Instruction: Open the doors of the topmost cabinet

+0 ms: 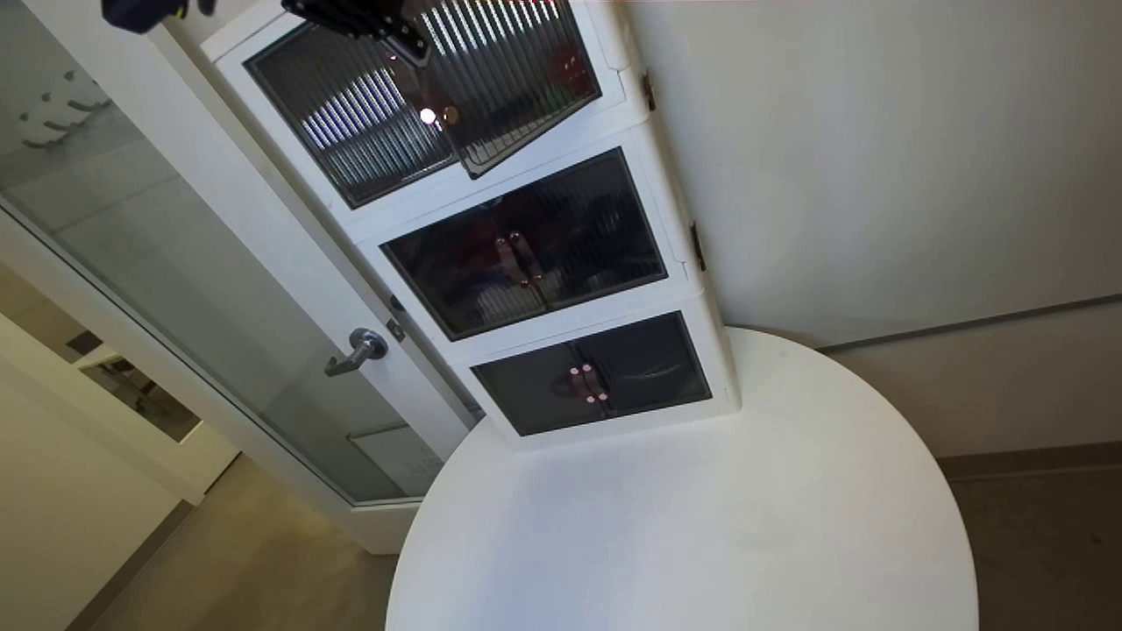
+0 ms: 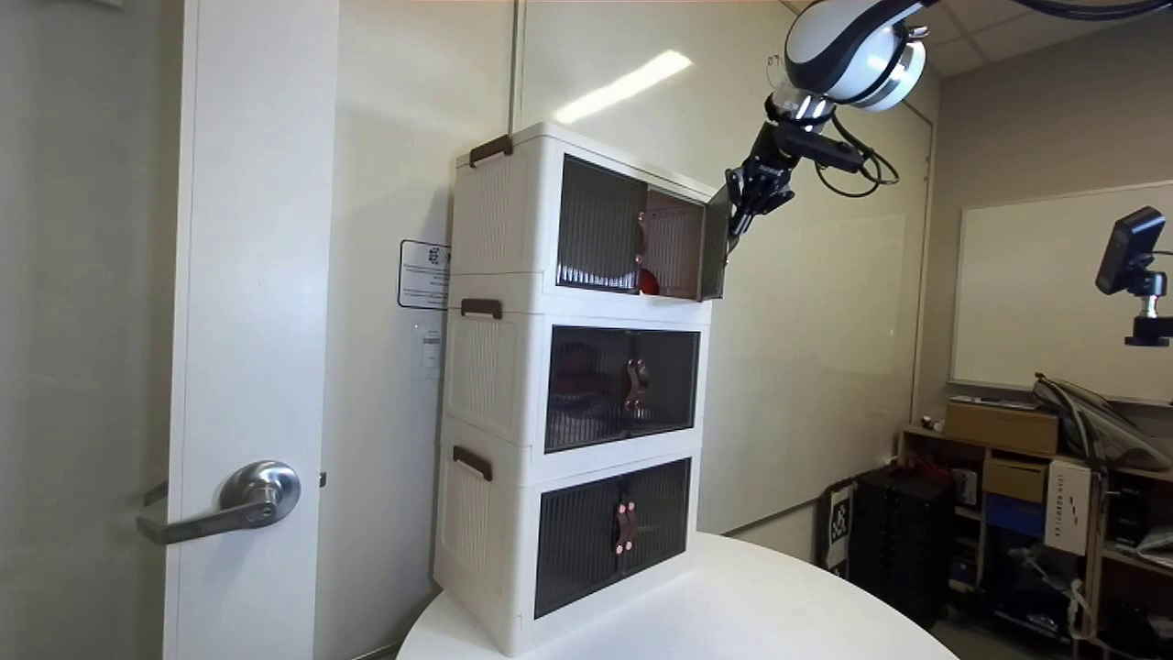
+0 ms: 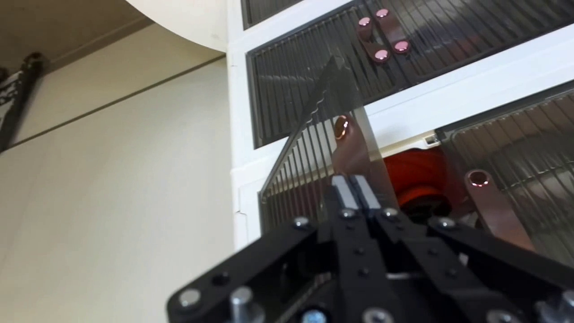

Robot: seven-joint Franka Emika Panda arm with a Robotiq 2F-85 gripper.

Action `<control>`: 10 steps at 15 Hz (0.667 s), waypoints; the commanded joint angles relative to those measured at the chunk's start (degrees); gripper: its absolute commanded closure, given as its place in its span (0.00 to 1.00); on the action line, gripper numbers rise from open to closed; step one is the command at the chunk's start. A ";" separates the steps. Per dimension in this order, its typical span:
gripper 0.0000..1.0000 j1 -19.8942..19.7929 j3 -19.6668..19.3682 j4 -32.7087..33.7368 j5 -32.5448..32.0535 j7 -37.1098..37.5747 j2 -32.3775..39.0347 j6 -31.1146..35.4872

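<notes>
In both exterior views the topmost cabinet (image 2: 513, 202) crowns a tall white unit. Its right door (image 2: 713, 257) is swung well outward, with striped glass tilted toward the camera in the wrist view. The left door (image 2: 597, 225) lies flush in its frame, its brown strap handle (image 3: 497, 208) unheld. My gripper (image 3: 350, 178) is shut at the brown strap (image 3: 352, 150) of the open door; the strap narrows in between the fingertips, and the pinched part is hidden. A red item (image 3: 417, 172) shows inside the compartment through the opening.
Two dark-glass compartments (image 1: 526, 241) sit below, doors closed. The unit stands on a round white table (image 1: 745, 517) beside a wall (image 1: 877, 175). A room door with a lever handle (image 2: 247, 504) is nearby. A camera on a mount (image 2: 1136, 252) stands at the far right.
</notes>
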 commanded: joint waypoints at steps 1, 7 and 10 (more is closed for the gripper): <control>0.99 -1.12 -1.96 0.58 -6.47 5.45 1.02 -2.19; 0.99 -1.75 -2.66 1.39 -12.37 9.92 1.13 -5.48; 0.99 -2.10 -3.05 2.24 -14.34 11.14 1.90 -6.81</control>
